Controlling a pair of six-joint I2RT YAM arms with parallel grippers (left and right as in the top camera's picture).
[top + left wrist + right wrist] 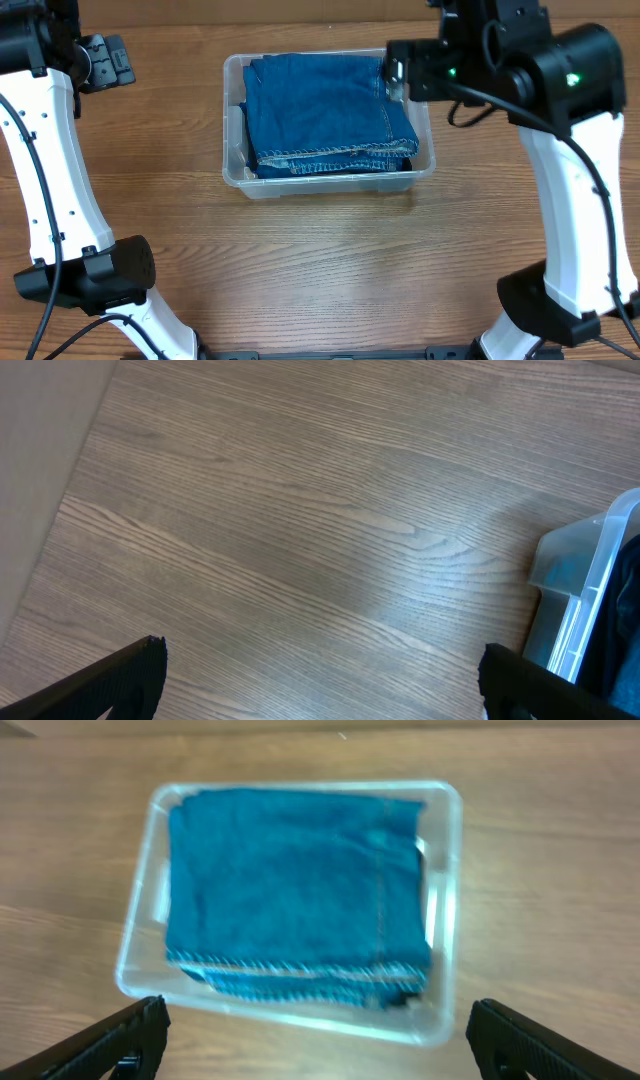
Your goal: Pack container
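Observation:
The clear plastic container point(330, 186) stands at the table's back middle. Folded blue jeans point(325, 110) lie inside it and fill most of it. My right gripper point(396, 76) hovers over the container's right back corner. In the right wrist view it point(320, 1042) is open and empty, above the container point(446, 900) and the jeans point(295, 880). My left gripper point(108, 62) is at the far left back, well apart from the container. In the left wrist view it point(320, 682) is open and empty over bare wood, with a container corner point(585, 575) at the right.
The wooden table point(320, 270) runs wide around the container. Both arm bases point(90, 275) stand at the front corners. A pale wall or table edge point(40, 470) shows at the left of the left wrist view.

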